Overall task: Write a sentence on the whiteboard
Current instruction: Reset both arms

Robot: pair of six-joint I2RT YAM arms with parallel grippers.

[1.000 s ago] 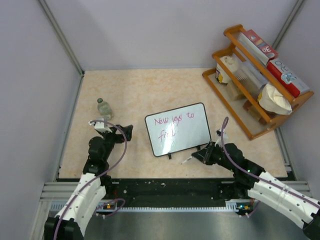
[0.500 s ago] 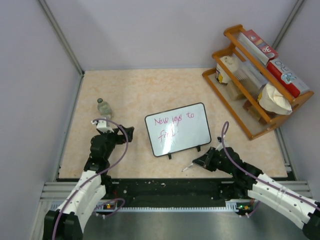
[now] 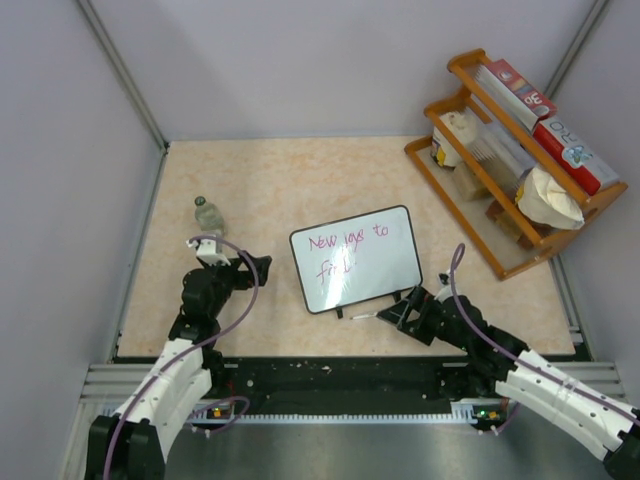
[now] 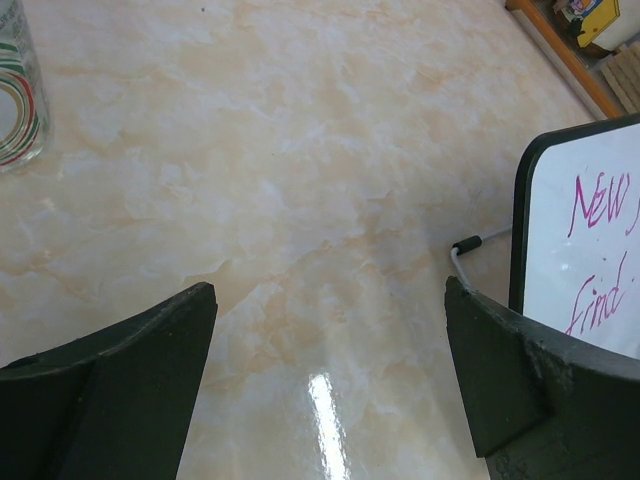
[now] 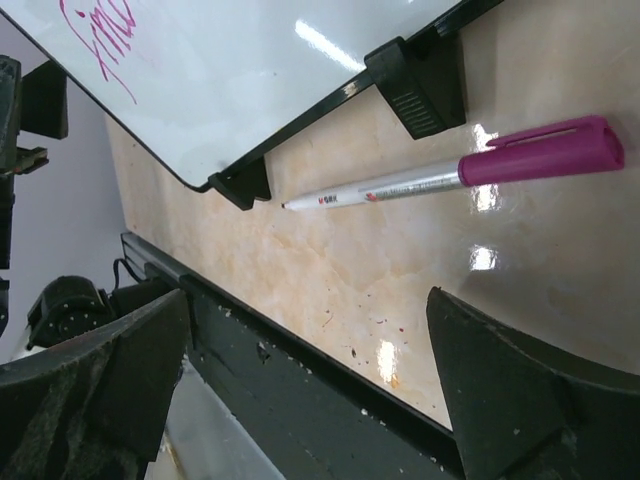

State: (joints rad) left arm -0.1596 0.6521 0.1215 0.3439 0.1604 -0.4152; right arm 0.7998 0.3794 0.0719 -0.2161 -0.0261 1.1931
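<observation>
Arms: two, each with one gripper.

The left gripper (image 3: pixel 256 268) sits to the left of the whiteboard (image 3: pixel 398 264) and apart from it. Its two fingers (image 4: pixel 150 360) are spread wide and hold nothing.

The right gripper (image 3: pixel 393 311) sits just in front of the board's near right corner. Its two fingers (image 5: pixel 500 370) are also spread wide and hold nothing.

Whiteboard: one. It rests on the table (image 3: pixel 300 180), slightly right of centre, between the two grippers. Two black feet (image 5: pixel 418 85) show at its near edge.

Sentence (image 3: pixel 345 250): one, written in pink in two lines on the left and upper part of the board.
- The upper line holds three words. The first reads "New" and the last reads "to".
- The lower line holds one short word, "find".
- The right lower part of the board is blank.

Marker (image 5: pixel 450 178): one, with a white barrel and its pink cap on its back end. It lies flat on the table just in front of the board's near edge, beside the feet. It is ahead of the right gripper and touched by neither finger.

Jar (image 3: pixel 208 215): one, glass, upright, beyond the left gripper near the table's left side.

Rack (image 3: pixel 462 65): one, wooden, at the far right corner. It holds two red boxes (image 3: pixel 522 92) and other goods too small to identify
</observation>
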